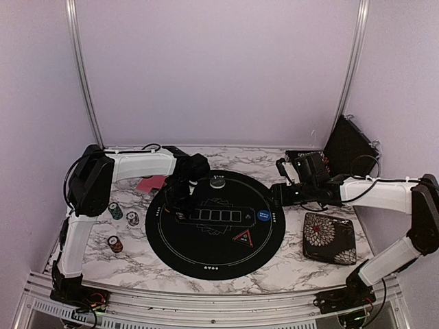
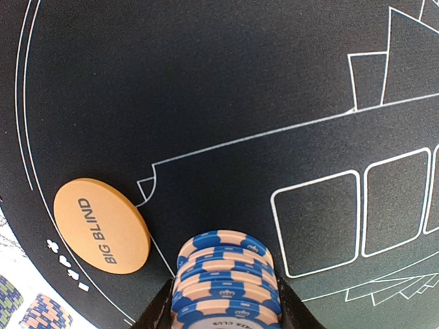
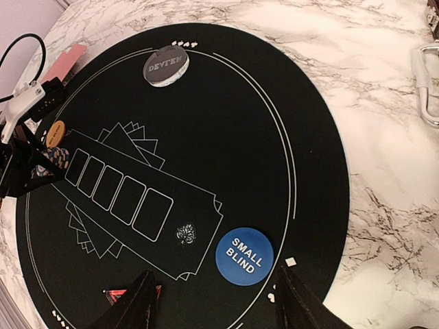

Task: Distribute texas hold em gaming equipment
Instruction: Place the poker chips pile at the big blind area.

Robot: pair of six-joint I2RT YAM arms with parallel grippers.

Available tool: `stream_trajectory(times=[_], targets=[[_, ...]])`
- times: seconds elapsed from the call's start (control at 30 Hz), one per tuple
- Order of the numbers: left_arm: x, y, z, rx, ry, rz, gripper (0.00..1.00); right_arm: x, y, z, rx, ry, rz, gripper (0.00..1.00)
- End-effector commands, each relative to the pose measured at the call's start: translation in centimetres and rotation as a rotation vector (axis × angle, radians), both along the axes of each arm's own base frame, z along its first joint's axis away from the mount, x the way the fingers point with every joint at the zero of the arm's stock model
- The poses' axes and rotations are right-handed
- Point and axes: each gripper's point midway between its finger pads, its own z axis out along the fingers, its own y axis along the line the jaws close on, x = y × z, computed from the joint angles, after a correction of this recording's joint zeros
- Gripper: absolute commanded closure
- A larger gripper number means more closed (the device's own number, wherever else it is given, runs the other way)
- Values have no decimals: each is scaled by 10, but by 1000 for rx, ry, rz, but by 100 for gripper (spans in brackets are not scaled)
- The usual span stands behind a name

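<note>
There are four chip stacks. Three stand on the tabletop off the mat's 9 o'clock side: a greenish stack, a pale stack and a reddish stack. A blue-and-cream stack is over the mat at 9 o'clock.

There are three round buttons: the orange Big Blind button at 9 o'clock, the blue Small Blind button at 3 o'clock and the grey Dealer button at 12 o'clock.

One pile of pink cards lies toward 10 o'clock; how many cards it holds cannot be told. There is one triangle marker at 4 o'clock, one round black mat with five card outlines, and one floral case.
</note>
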Motion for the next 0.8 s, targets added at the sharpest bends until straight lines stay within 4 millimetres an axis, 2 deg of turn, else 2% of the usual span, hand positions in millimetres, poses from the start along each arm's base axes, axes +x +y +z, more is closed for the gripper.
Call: stream_trajectory(times=[0.0, 0.77], targets=[[5, 3, 20, -12, -39, -5, 61, 11, 4, 16, 27, -40, -2, 44], [8, 7, 15, -6, -33, 1, 57, 11, 6, 16, 35, -39, 8, 44]])
